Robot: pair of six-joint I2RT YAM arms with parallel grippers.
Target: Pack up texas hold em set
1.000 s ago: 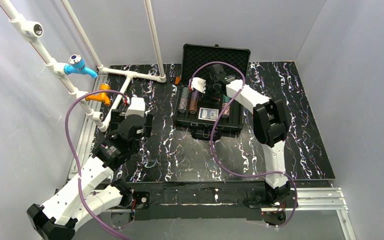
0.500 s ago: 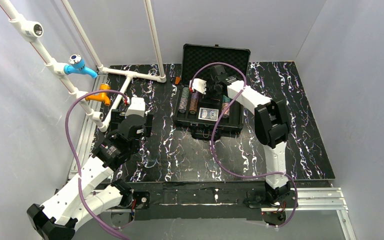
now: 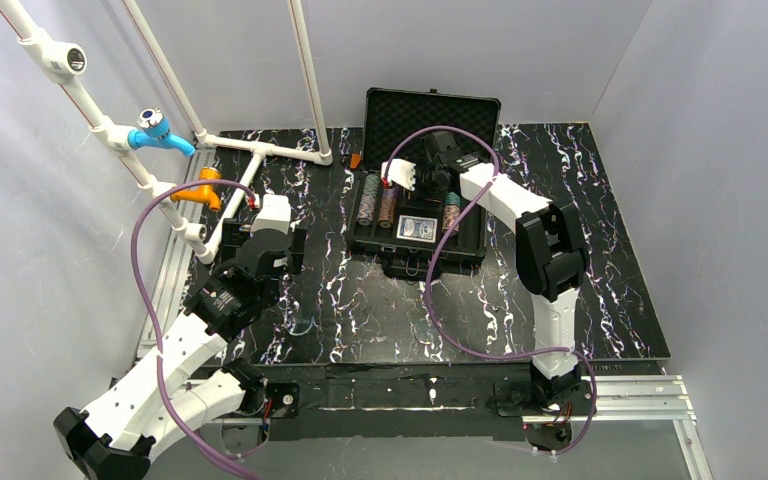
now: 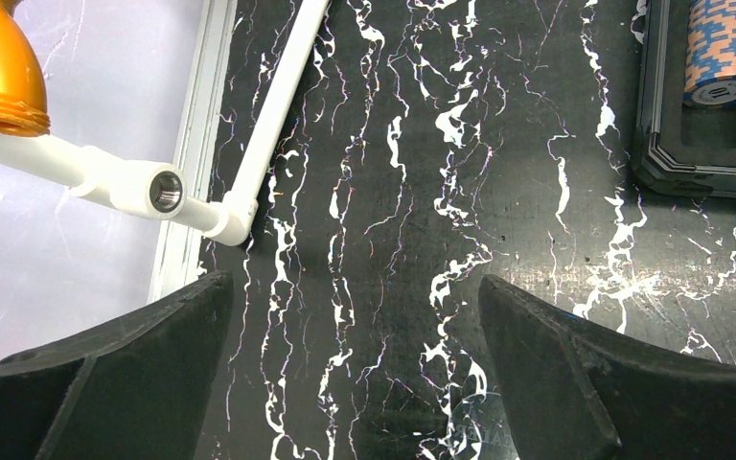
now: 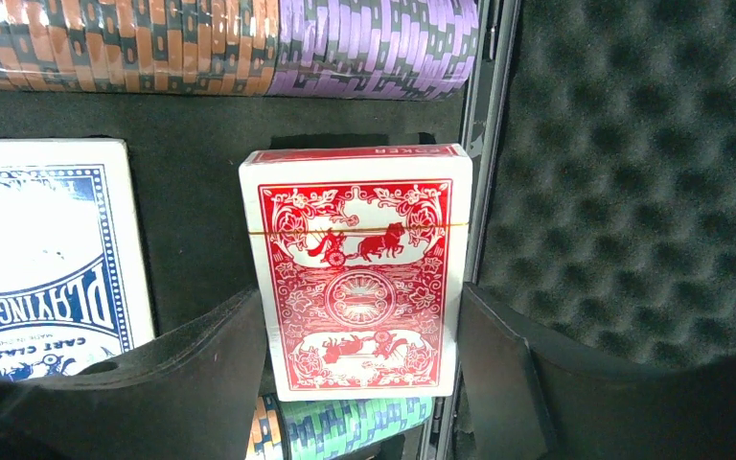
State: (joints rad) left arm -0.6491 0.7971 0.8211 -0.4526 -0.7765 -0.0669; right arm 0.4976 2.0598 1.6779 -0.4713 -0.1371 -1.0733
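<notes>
Two decks: right tool [image 5: 362, 316] pinches the red-backed deck [image 5: 356, 240] over the briefcase [image 3: 430, 108], twelve o'clock of the blue-backed deck [image 5: 43, 249], left tool [image 4: 355, 287] spread, and a crooked release could perch it on the poker chips [image 5: 220, 43].

The red-backed deck [image 5: 359, 273] looks glossy, the foam lining [image 5: 632, 172] matt.

Can't make out the red-backed deck [image 5: 356, 278] from overhead, tucked away under the right pincer [image 3: 432, 178]. Up close, loses a sliver of the blue-backed deck [image 5: 43, 249] off the left edge and buries most of the green chips [image 5: 345, 422] beneath the red one. From the left wrist, catches only a cropped corner of the briefcase [image 4: 700, 163].
</notes>
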